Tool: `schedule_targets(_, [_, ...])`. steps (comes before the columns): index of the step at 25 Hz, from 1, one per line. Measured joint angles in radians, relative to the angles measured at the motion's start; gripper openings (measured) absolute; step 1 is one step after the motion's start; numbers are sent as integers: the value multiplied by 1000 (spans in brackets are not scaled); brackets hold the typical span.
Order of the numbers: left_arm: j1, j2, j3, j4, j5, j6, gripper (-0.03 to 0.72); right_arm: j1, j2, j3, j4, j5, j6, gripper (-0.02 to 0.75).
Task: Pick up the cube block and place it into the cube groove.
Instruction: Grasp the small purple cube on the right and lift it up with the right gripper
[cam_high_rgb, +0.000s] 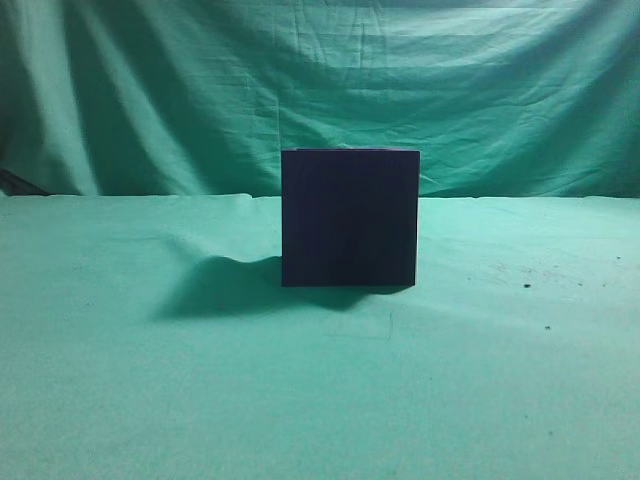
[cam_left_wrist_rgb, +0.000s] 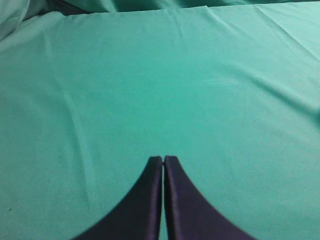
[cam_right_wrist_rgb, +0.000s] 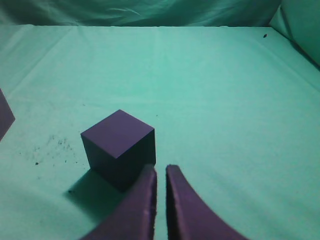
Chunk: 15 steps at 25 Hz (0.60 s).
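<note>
Right wrist view shows the cube block (cam_right_wrist_rgb: 118, 148), small and purple, resting on the green tablecloth (cam_right_wrist_rgb: 220, 100), just left of and touching or nearly touching the right gripper (cam_right_wrist_rgb: 160, 170), whose fingers are almost together on nothing. The left gripper (cam_left_wrist_rgb: 163, 160) has its fingers pressed together over bare cloth. Exterior view: the large dark navy box (cam_high_rgb: 349, 217) stands mid-table toward the far edge; its top opening cannot be seen.

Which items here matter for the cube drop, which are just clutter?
Job:
- cube block, on the cloth just ahead of the right pincer
- dark box with the cube groove; opening not visible

Not job:
- green cloth
- left pincer, over bare cloth
</note>
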Motion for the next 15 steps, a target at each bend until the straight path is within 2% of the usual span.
schedule_targets(15, [0,0,0,0,0,0,0,0,0,0,0,-2,0,49])
